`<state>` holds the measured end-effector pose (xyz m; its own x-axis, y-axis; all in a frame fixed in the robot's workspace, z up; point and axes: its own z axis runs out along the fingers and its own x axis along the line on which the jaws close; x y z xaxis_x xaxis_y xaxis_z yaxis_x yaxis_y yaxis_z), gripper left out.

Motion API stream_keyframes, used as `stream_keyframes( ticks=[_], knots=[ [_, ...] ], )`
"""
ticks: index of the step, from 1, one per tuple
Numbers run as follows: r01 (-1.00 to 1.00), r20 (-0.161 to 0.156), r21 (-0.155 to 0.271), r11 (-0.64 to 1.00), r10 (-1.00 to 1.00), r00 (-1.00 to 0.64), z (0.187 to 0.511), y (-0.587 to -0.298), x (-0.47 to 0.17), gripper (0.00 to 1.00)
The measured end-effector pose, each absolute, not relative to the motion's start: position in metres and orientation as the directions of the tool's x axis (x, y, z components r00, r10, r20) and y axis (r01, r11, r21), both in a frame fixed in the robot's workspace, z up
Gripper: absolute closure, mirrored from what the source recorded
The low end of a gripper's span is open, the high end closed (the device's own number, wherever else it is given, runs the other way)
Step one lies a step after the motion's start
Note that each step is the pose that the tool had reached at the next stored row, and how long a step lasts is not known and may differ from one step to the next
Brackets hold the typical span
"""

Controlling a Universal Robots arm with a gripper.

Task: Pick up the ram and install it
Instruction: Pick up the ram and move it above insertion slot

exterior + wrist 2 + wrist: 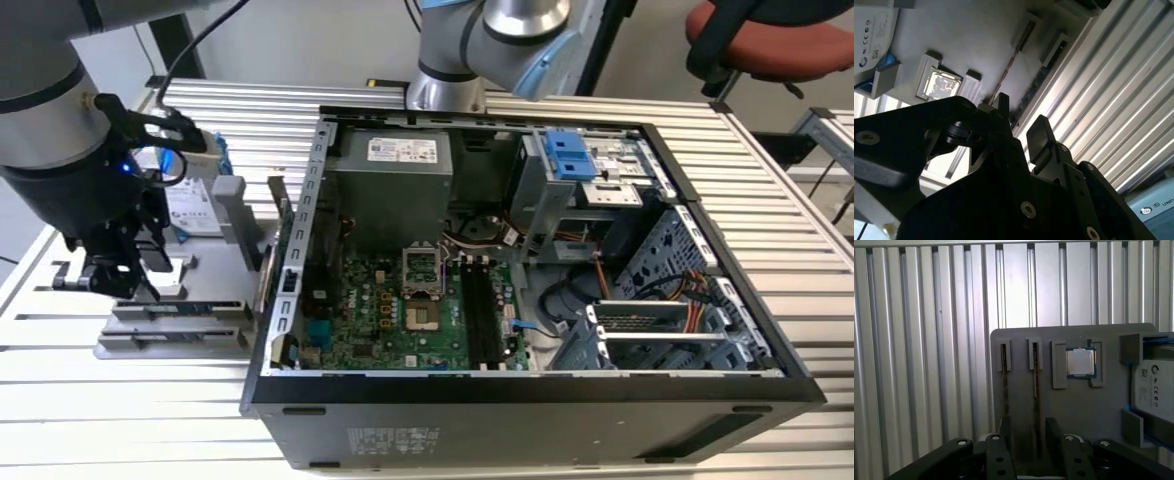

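Ribbed aluminium surface [134,420] carries open PC case [534,420], with grey holder plate [1079,415] beside it. The ram [1035,390] stands on edge in a plate slot, long axis running straight away from the fingers [1055,442] and in line with their gap. Fingers spread, holding nothing. A second strip [1004,390] sits parallel at the other finger, so clearance is tight there. Open plate beyond.

Cool, even light fills the exterior view: the ribbed worktop [134,420] gleams pale, and the case [534,425] interior lies in soft shadow. In the second wrist view the tool [1021,117] is a backlit black silhouette against glaring ribs. The first wrist view is grey.
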<state>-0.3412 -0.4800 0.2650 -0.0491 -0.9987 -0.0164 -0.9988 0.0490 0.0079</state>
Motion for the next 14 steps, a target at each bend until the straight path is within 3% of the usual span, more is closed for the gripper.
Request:
stream_keyframes(
  ticks=[14],
  knots=[
    [-1.0,-0.026,0.02,0.019,-0.999,-0.019,0.246,-0.49,-0.341,0.0]
  ],
)
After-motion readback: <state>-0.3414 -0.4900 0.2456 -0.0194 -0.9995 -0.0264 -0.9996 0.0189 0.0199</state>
